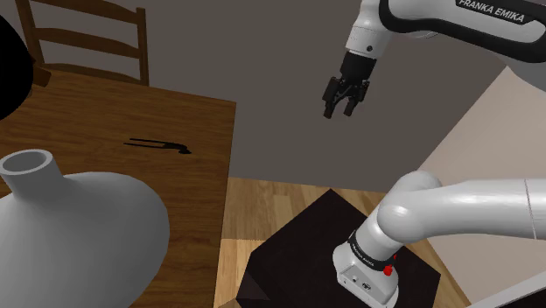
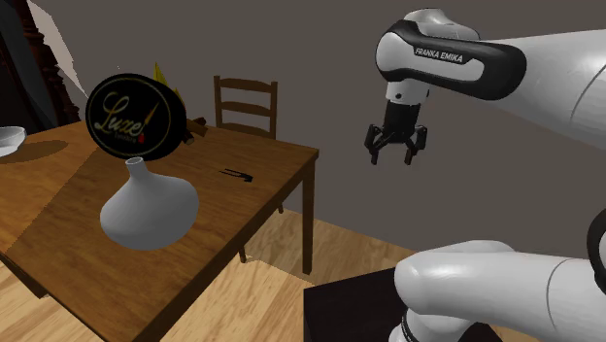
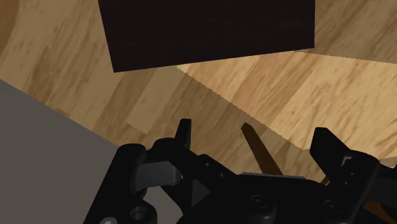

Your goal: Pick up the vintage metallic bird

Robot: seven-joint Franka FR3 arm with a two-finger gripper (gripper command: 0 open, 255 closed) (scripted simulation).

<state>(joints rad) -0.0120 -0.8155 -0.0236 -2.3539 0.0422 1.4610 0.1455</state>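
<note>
A small, thin dark object [image 1: 158,144] lies flat near the middle of the wooden table [image 1: 105,109]; it is too small to tell whether it is the bird. It shows as a dark sliver [image 2: 236,176] in the second exterior view. My gripper [image 1: 342,108] hangs in the air past the table's edge, well above table height and to the shoulder view's right of that object. Its fingers stand apart with nothing between them [image 2: 396,153]. In the wrist view the open gripper [image 3: 254,143] looks down on wooden floor and the dark stand top [image 3: 210,32].
A big grey round-bellied vase [image 1: 70,227] stands on the table's near part. A round black disc lettered "Luxe" [image 2: 134,119], a white bowl [image 2: 8,139] and a wooden chair [image 2: 245,107] are further off. The dark stand [image 1: 306,254] sits on the floor beside the table.
</note>
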